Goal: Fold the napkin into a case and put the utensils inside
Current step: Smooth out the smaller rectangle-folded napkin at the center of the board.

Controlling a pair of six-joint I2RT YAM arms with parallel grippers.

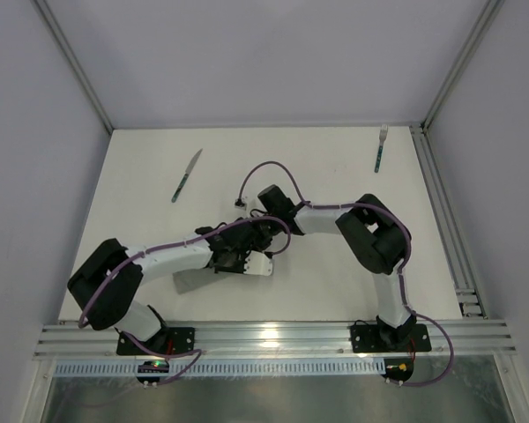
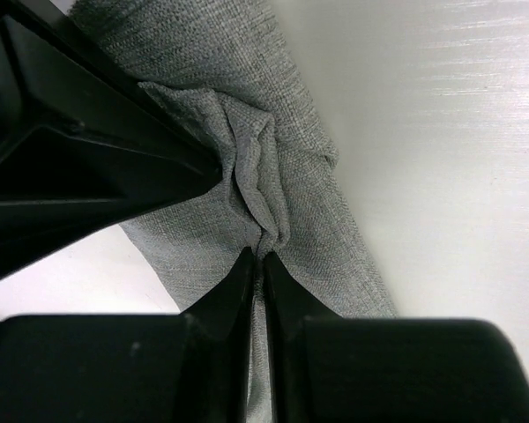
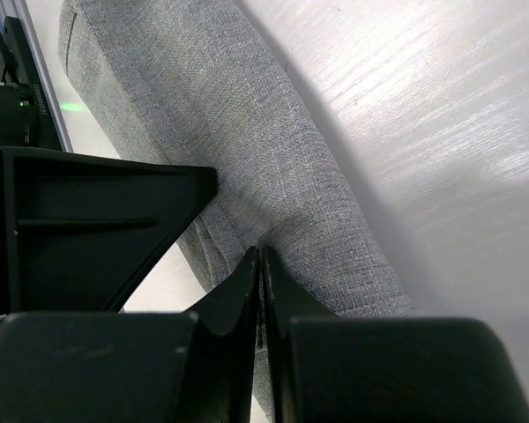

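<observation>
Seen from above, a white worktop (image 1: 335, 176) carries two black-and-white robot arms that bend inward from its near edge. Their wrists meet close together, a little left of centre and nearer the near edge than the far one.

Beneath them lies the light-grey napkin (image 2: 309, 185), folded into a long, narrow band. From above it is mostly hidden by the arms.

The left wrist camera shows the left pincer (image 2: 258, 260) closed, its two black fingers pressed together on a raised, crumpled fold of the cloth. The fabric bunches into soft ridges just above the fingertips. A black part of the other arm touches the bunched cloth from the left.

The right wrist camera shows the right pincer (image 3: 260, 257) also closed. Its fingers meet on a small pinch of the napkin near the middle of the band's width. The cloth runs smooth and flat away from it, towards the upper left of that view.

The knife (image 1: 186, 175) lies well apart from the napkin, towards the far left corner, set on a slant. The fork (image 1: 381, 148) lies near the far right corner, close to the right edge, tines pointing to the far edge.
</observation>
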